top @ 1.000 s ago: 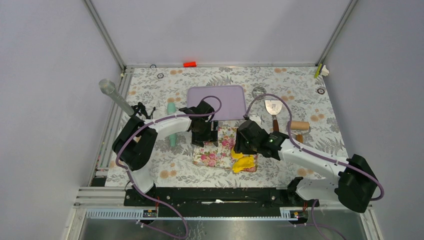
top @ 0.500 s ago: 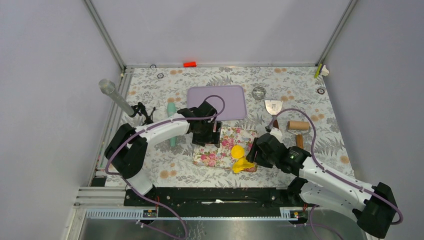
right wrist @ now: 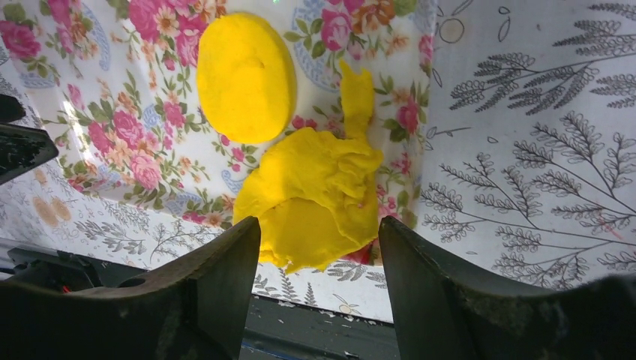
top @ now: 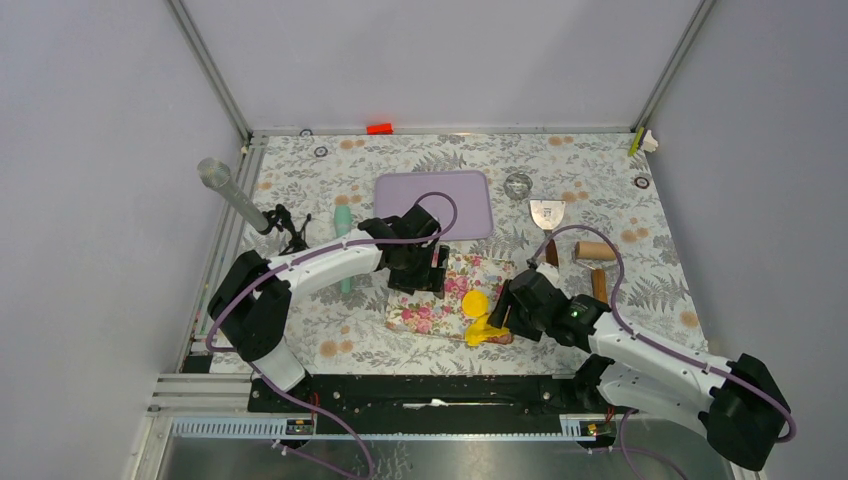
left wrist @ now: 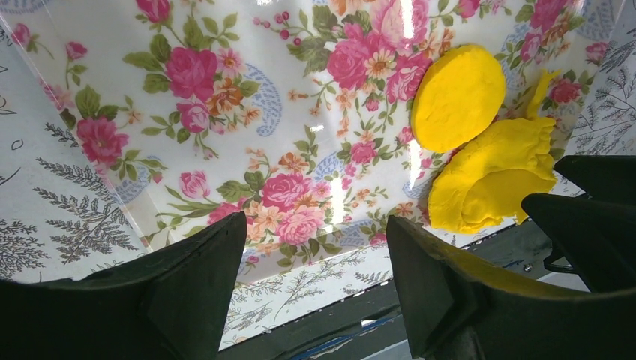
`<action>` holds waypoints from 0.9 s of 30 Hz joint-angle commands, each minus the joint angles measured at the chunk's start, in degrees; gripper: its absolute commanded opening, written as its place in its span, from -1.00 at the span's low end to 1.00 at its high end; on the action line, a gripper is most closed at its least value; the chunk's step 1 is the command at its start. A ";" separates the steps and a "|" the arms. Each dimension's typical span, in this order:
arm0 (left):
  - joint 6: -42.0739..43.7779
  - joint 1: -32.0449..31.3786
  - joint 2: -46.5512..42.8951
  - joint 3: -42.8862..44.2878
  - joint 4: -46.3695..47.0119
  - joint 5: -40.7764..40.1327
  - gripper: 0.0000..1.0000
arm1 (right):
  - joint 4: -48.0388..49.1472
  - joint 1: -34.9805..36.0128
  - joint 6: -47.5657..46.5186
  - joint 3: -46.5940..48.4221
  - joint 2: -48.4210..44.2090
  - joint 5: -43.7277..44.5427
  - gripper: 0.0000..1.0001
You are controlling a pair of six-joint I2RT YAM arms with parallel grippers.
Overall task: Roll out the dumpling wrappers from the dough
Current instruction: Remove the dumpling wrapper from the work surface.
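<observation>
Top view: behind the floral mat (top: 425,312) you see a purple tray (top: 433,203), a scraper (top: 546,214) and a wooden roller (top: 596,251), all on the fern-patterned desk (top: 620,180) between grey walls. Left wrist view: your left jaws stand wide and empty at the mat's edge; one dumpling wrapper (left wrist: 458,97) lies just beside the dough (left wrist: 491,174). Right wrist view: your right jaws stand wide and hold nothing, framing the dough at the mat's near edge.

Pretty clearly a robotics lab cell, not a real kitchen: bare grey panel walls (top: 440,60), aluminium frame posts (top: 210,70), and a left arm (top: 320,258) and right arm (top: 650,350) bolted to a rail (top: 430,395) at the edge of the cloth-covered counter (top: 620,200).
</observation>
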 commanded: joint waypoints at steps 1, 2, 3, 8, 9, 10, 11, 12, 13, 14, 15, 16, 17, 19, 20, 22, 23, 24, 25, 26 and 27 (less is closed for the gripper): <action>0.88 0.02 -1.15 1.85 0.41 -1.02 0.52 | 3.07 -0.66 -0.82 1.28 1.55 0.30 0.33; 0.89 0.01 -1.11 1.85 0.44 -1.05 0.52 | 3.47 -0.73 -1.17 1.38 2.36 0.27 0.34; 0.88 0.01 -1.00 1.78 0.40 -1.04 0.52 | 4.01 -0.79 -1.52 1.29 3.62 0.12 0.36; 0.98 0.01 -1.06 1.48 0.44 -1.10 0.53 | 4.41 -1.27 -3.16 1.57 7.59 1.32 0.51; 0.97 0.02 -1.07 1.35 0.44 -1.12 0.53 | 4.63 -1.28 -3.30 1.52 7.86 1.51 0.51; 1.04 0.01 -1.11 1.33 0.44 -1.14 0.53 | 5.05 -1.35 -3.41 1.43 8.14 1.54 0.50; 1.15 0.01 -1.08 1.25 0.44 -1.14 0.53 | 5.50 -1.38 -3.37 1.33 8.42 1.54 0.48; 1.17 0.01 -1.08 1.21 0.43 -1.26 0.53 | 5.99 -1.37 -3.48 1.23 8.77 1.50 0.43; 1.21 0.02 -1.01 1.31 0.44 -1.31 0.53 | 6.12 -1.37 -3.57 1.23 9.02 1.46 0.36; 1.26 0.01 -1.01 1.27 0.44 -1.30 0.53 | 6.12 -1.37 -3.57 1.29 9.35 1.41 0.28; 1.27 0.01 -1.06 1.23 0.40 -1.24 0.53 | 6.16 -1.37 -3.59 1.36 9.42 1.36 0.19; 1.25 0.01 -1.04 1.29 0.44 -1.25 0.53 | 6.26 -1.37 -3.53 1.36 9.36 1.29 0.12; 1.25 0.01 -1.03 1.32 0.44 -1.28 0.53 | 6.38 -1.36 -3.51 1.25 9.01 1.26 0.06; 1.29 0.01 -0.92 1.35 0.46 -1.26 0.53 | 6.33 -1.32 -3.49 1.15 8.41 1.51 -0.03; 1.25 0.01 -0.86 1.33 0.44 -1.29 0.53 | 6.18 -1.36 -3.48 1.22 8.07 1.65 -0.07; 1.31 0.01 -0.87 1.41 0.40 -1.30 0.53 | 5.47 -1.44 -3.42 1.46 7.48 2.01 -0.14; 1.37 0.01 -0.90 1.48 0.44 -1.18 0.53 | 5.00 -1.45 -3.30 1.68 7.09 2.14 -0.17; 1.34 0.01 -0.87 1.45 0.44 -1.22 0.53 | 4.63 -1.44 -3.24 1.84 6.59 2.34 -0.20; 1.40 0.01 -0.86 1.48 0.40 -1.20 0.53 | 4.30 -1.45 -3.22 1.99 6.09 2.45 -0.25; 1.48 0.01 -0.88 1.56 0.29 -1.27 0.53 | 3.88 -1.46 -3.23 2.21 5.51 2.69 -0.32; 1.54 0.01 -0.84 1.65 0.20 -1.30 0.53 | 3.39 -1.46 -3.17 2.51 4.82 2.83 -0.37</action>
